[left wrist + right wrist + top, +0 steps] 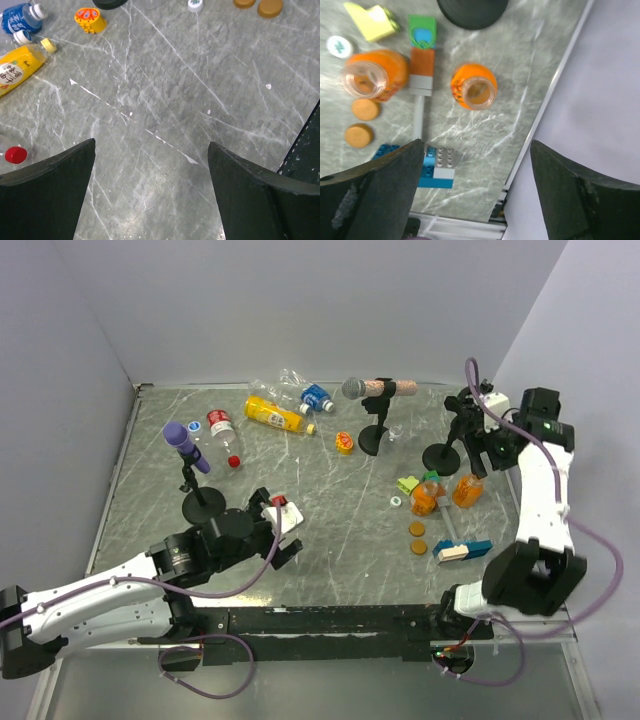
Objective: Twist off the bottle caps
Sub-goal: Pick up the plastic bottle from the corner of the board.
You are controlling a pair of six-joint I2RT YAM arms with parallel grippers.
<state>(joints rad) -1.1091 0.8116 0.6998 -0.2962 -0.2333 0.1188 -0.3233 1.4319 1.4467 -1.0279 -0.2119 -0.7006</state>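
Two stubby orange bottles (474,86) (370,77) stand capless at the table's right, with two orange-brown bottle caps (365,109) (359,135) lying flat next to them. My right gripper (477,144) hangs open above them, nothing between its fingers; it shows high at the right (478,435). My left gripper (151,145) (290,530) is open over bare table. A red cap (16,155) lies to its left. At the back lie a yellow bottle (272,415), a blue-labelled bottle (308,394) and a red-labelled bottle (220,428).
A purple-headed microphone (186,448) and a grey-headed one (365,388) stand on black bases; a third black stand (440,455) is near the right gripper. A yellow-green block (370,21), a white ring (340,46) and blue bricks (432,167) lie around the orange bottles, close to the table's right edge.
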